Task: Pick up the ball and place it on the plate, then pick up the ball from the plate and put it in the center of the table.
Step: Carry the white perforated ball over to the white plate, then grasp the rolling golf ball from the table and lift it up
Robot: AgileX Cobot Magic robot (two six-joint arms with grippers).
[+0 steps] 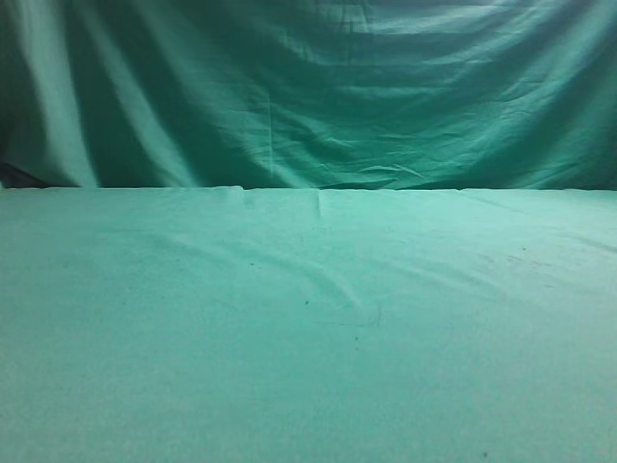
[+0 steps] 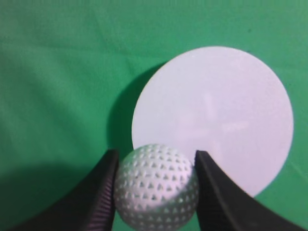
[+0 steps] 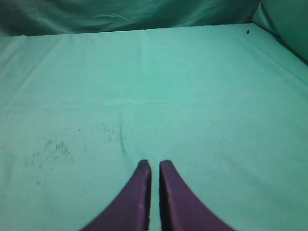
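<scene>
In the left wrist view my left gripper (image 2: 155, 161) is shut on the ball (image 2: 156, 185), a small white dimpled golf ball held between the two black fingers. It hangs above the near edge of a round white plate (image 2: 221, 110) that lies on the green table cloth (image 2: 57, 86). In the right wrist view my right gripper (image 3: 155, 166) is shut and empty, low over the bare table (image 3: 192, 96). The exterior view shows only the table (image 1: 308, 328); neither gripper, ball nor plate shows there.
A darker folded green backdrop drape (image 1: 308, 87) hangs behind the table's far edge. Faint dark specks and a crease mark the cloth left of the right gripper (image 3: 53, 149). The drape also shows at the top of the right wrist view (image 3: 120, 14).
</scene>
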